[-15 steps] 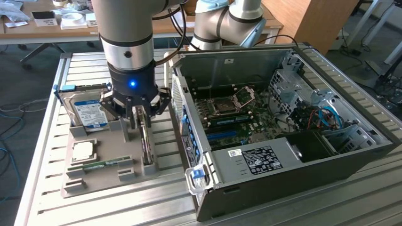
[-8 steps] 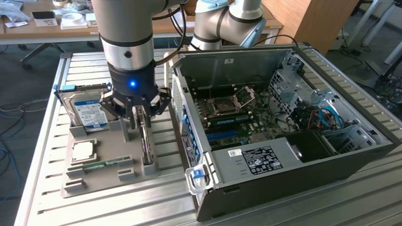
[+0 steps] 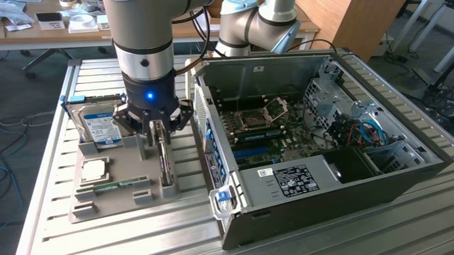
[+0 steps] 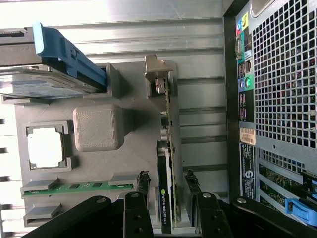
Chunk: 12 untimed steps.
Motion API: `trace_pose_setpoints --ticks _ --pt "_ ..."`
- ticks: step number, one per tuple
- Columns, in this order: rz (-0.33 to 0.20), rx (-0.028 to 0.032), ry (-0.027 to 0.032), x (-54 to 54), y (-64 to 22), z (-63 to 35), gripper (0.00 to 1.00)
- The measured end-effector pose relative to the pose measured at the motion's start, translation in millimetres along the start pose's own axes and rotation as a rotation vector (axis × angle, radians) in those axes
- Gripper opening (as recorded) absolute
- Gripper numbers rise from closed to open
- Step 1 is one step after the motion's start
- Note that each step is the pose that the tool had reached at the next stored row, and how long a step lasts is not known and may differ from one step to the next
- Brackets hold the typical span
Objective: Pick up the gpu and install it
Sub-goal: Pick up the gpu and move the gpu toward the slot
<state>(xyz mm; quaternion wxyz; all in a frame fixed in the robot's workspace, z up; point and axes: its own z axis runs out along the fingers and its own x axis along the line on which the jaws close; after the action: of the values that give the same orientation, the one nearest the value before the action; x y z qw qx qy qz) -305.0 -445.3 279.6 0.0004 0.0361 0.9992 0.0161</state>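
Observation:
The gpu (image 3: 166,166) stands on its edge in a slot of the grey holder tray (image 3: 106,208), left of the computer case in the exterior view. In the wrist view the gpu (image 4: 165,203) shows a dark labelled edge, a thin green board edge and a pale metal bracket (image 4: 157,74) at its far end. My gripper (image 3: 157,139) hangs directly over the card, low and close to it. In the wrist view the gripper (image 4: 167,177) is open, one finger on each side of the card with a small gap left on both sides.
The tray also carries a blue-labelled hard drive (image 3: 99,126), a CPU (image 3: 94,170) and a green RAM stick (image 3: 114,186). The open computer case (image 3: 319,133) lies on its side right beside the tray, its motherboard (image 3: 262,127) exposed. Its perforated rear panel (image 4: 282,84) is close to the gripper.

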Motion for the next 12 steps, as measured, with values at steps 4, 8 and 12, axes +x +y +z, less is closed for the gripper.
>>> trace_pose_setpoints --ticks 4,8,12 --pt "0.000 -0.0001 -0.0001 -0.2 -0.3 0.2 0.42" --pt "0.000 0.0000 0.0000 -0.4 -0.5 1.0 0.42" --pt "0.000 -0.0001 -0.0001 -0.4 -0.5 1.5 0.42"
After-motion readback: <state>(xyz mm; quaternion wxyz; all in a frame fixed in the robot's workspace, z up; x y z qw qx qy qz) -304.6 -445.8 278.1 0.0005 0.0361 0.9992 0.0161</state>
